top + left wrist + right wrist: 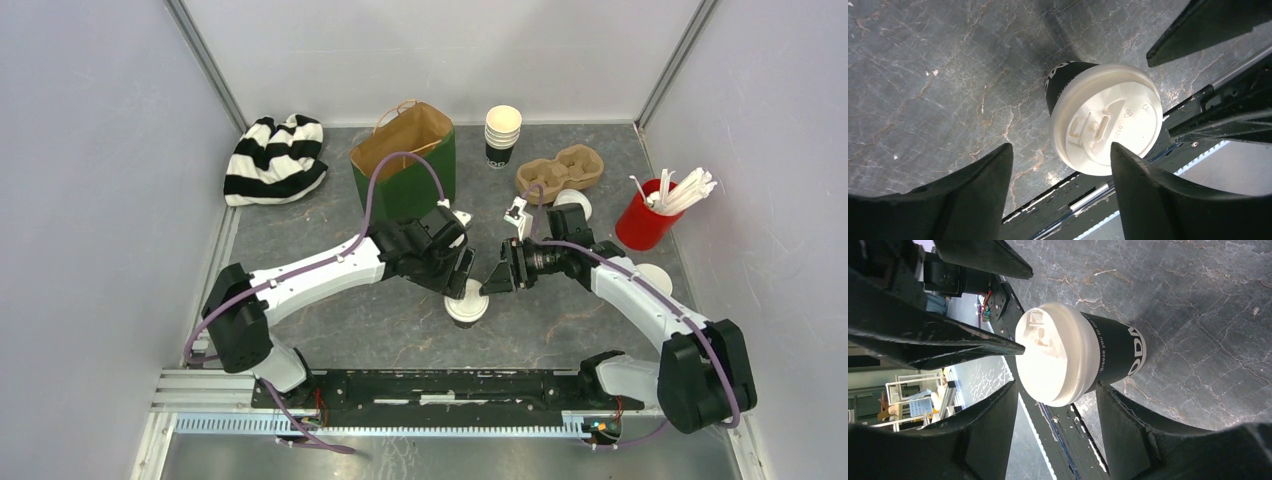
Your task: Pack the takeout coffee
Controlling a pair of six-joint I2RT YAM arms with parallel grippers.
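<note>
A: On the grey marbled table (400, 320), a dark paper cup with white plastic lid (466, 306) stands upright, mid-table.
B: Claws?
A: I've my left gripper (1060, 150) and right gripper (1057, 385) both spread wide beside it, holding nothing. Crowded so, they could clash or tip it.

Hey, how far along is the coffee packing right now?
Early on. Done: one lidded cup stands on the table. In hand: nothing is gripped; the left claw and right claw are both open at that cup. Left: the cardboard carrier holds no cups, no cup shows in the green bag, and a loose lid lies beside the carrier.
</note>
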